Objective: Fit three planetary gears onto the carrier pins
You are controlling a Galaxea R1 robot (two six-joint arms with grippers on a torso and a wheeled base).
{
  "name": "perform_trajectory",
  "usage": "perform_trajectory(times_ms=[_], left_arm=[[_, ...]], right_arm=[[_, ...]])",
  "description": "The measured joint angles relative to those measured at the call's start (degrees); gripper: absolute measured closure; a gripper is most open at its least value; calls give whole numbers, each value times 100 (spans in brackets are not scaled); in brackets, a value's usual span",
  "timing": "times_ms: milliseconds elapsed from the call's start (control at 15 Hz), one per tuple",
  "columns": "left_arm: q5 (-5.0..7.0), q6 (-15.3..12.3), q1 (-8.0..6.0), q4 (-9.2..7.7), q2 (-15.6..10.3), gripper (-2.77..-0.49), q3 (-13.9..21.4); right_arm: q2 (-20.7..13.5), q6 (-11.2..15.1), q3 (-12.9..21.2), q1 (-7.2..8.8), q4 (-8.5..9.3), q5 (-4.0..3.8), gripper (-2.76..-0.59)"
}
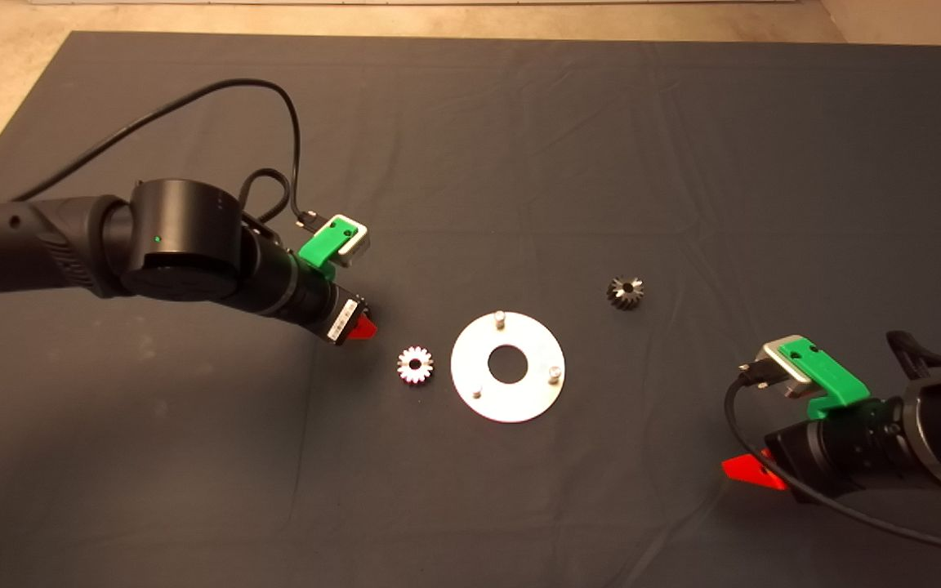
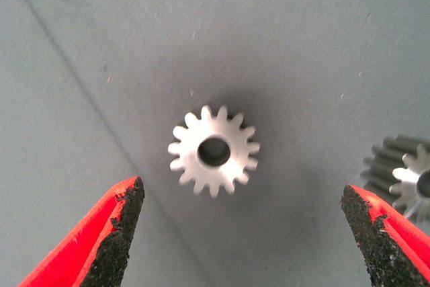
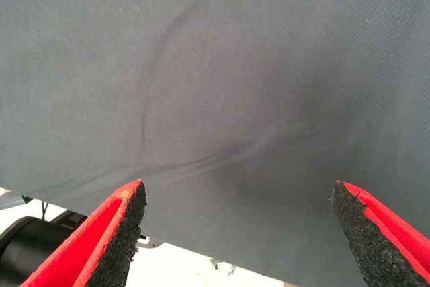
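Left gripper [image 1: 360, 327] lined up over a loose gear, nothing yet on the pins.

Its fingers [image 2: 111, 233] stood wide open, straddling the planetary gear [image 2: 213, 150] lying flat at centre frame, with another gear between it and the carrier disc [image 1: 508, 367]; a third gear [image 1: 625, 291] lay on the counter [image 1: 519, 122] upper right of the disc's three bare pins [image 1: 500, 318]. The right gripper [image 1: 752, 472], fingers open and empty, waited at lower right.

A planetary gear [image 2: 213, 150] lies flat on the mat [image 2: 302, 38], beyond the wide-open left pincer [image 2: 242, 223].
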Motion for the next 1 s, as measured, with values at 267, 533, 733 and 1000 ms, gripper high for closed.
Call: perform_trajectory(times_ms=[267,533,733,1000], left_arm=[[-359,0,13,35,-1,-207,-80],[-456,0,202,55,0,-207,-80],[-458,0,238,210,-1,-207,-80],[-549,1,315,313,-3,-207,-178]], right_arm=[[0,0,0,0,0,0,-205],[-5,-1,0,1,0,-1,-205],[-2,-1,0,1,0,0,-205],[-2,0,0,1,0,0,-205]])
